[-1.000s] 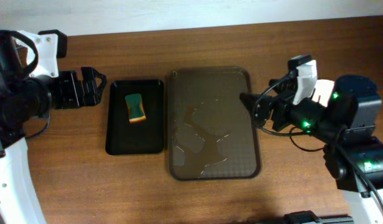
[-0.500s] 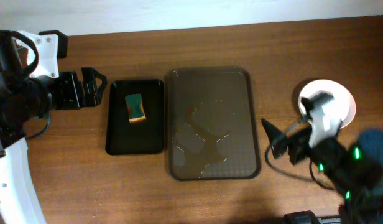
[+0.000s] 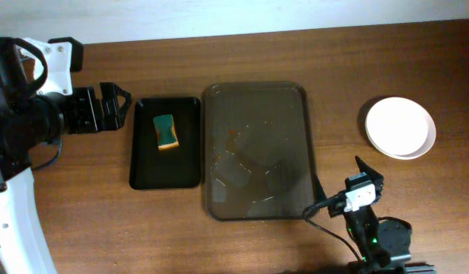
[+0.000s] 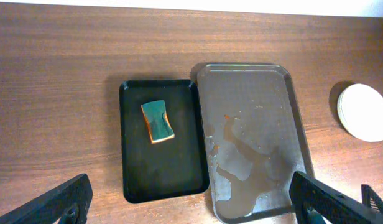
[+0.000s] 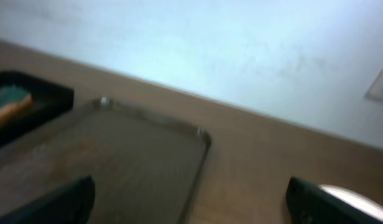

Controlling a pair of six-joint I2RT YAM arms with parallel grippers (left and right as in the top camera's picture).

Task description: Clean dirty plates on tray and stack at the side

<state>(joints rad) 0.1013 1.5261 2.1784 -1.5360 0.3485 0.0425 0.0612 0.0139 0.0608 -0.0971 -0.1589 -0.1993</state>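
Note:
The dark brown tray (image 3: 284, 114) lies mid-table, wet with puddles and a small orange speck; no plate is on it. It also shows in the left wrist view (image 4: 266, 93) and the right wrist view (image 5: 117, 149). White plates (image 3: 400, 127) sit stacked on the table at the far right, looking clean; they also show in the left wrist view (image 4: 364, 112). I cannot tell how many there are. My left gripper (image 3: 120, 104) is open and empty, left of the black tray. My right gripper (image 3: 339, 189) is open and empty, low by the tray's front right corner.
A smaller black tray (image 3: 185, 164) left of the brown tray holds a green and orange sponge (image 3: 167, 132). A pale wall runs along the table's far edge. Bare wood lies between the brown tray and the plates.
My right arm has swung from above the plates toward the table's front edge, uncovering the stacked plates. My left arm has not moved.

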